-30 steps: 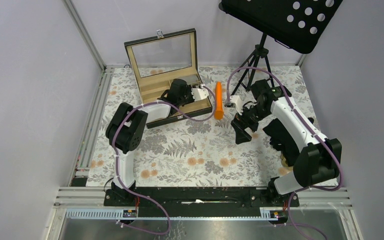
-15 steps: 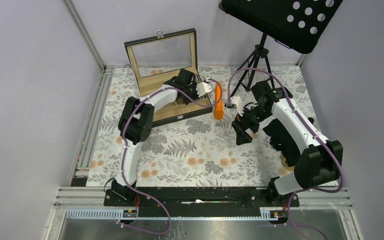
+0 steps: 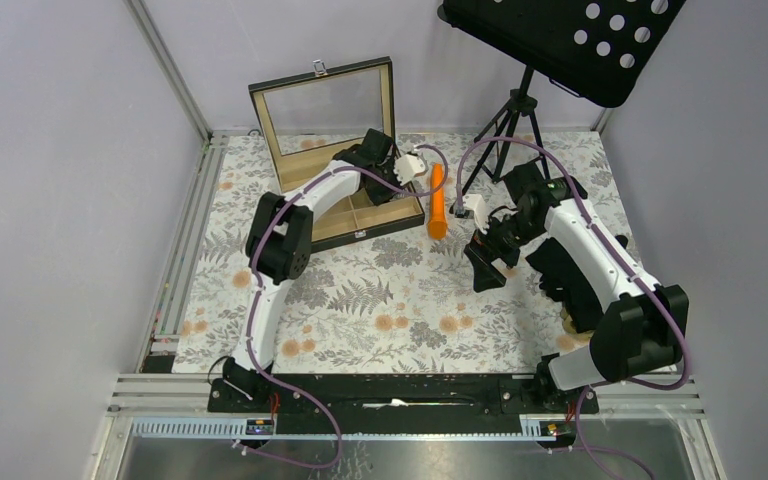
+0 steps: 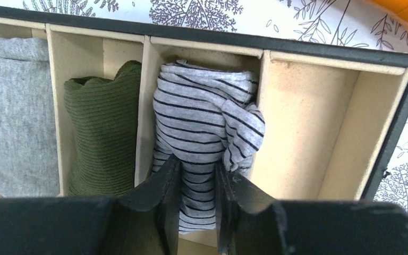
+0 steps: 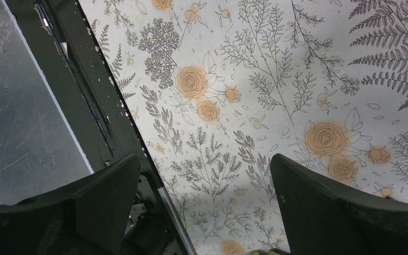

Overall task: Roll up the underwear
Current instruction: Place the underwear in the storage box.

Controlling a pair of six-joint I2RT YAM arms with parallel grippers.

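Observation:
A light grey underwear with dark stripes [image 4: 204, 114] lies rolled in the third compartment of the wooden box [image 4: 340, 50]. My left gripper [image 4: 197, 169] is shut on its near end, one finger on each side of the cloth. In the top view the left arm reaches over the box [image 3: 365, 232]. A heap of black underwear [image 3: 558, 272] lies on the flowered cloth at the right, partly under the right arm. My right gripper [image 5: 204, 159] hangs open over the bare cloth with nothing between its fingers, left of that heap [image 3: 484, 264].
Two more rolls fill the box: a plain grey roll [image 4: 10, 106] and a green ribbed roll [image 4: 101, 127]; the rightmost compartment [image 4: 308, 122] holds nothing. The glass lid [image 3: 325, 100] stands up. An orange stick [image 3: 438, 200] lies beside the box. A music stand [image 3: 515, 120] rises at the back right.
My left arm has lowered and turned its gripper over the box, still gripping the striped underwear. The right arm has hardly moved.

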